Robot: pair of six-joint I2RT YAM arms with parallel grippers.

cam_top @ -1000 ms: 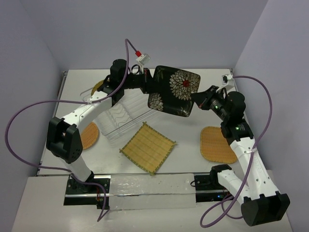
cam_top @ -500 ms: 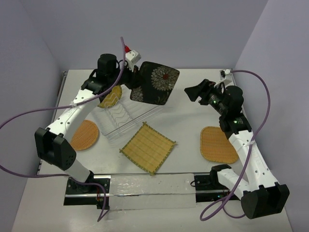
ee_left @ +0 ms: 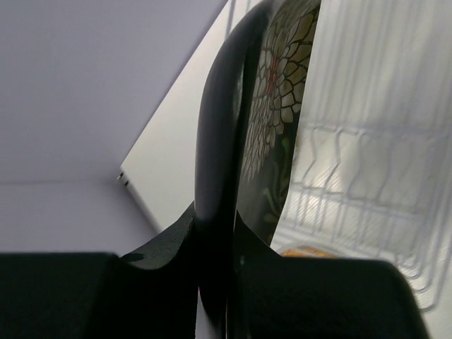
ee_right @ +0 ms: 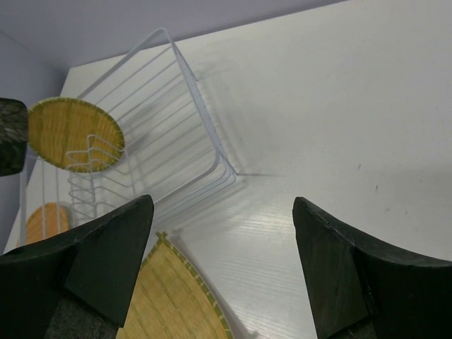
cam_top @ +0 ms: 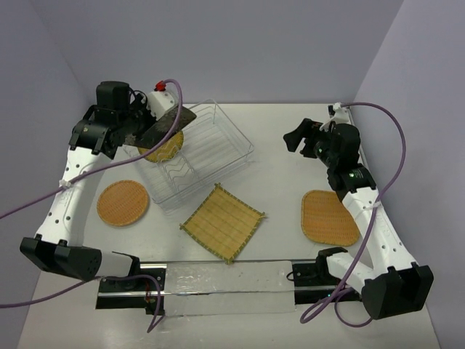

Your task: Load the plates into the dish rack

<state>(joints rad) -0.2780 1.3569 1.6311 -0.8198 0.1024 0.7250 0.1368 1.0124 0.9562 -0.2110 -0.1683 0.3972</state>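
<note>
Over white table (cam_top: 283, 196), black plate (cam_top: 164, 128) stands edgewise between left jaws.

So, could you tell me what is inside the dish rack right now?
One round orange woven plate stands in the dish rack's wire slots. The black flowered plate, held by the left gripper, overlaps its upper edge in the top view, so anything behind there is hidden.

The left gripper (cam_top: 144, 129) now holds the black flowered plate (cam_top: 168, 125) edge-on over the dish rack's (cam_top: 240, 139) far-left corner, swung from its right; the right gripper (cam_top: 294, 138) has released it.
</note>
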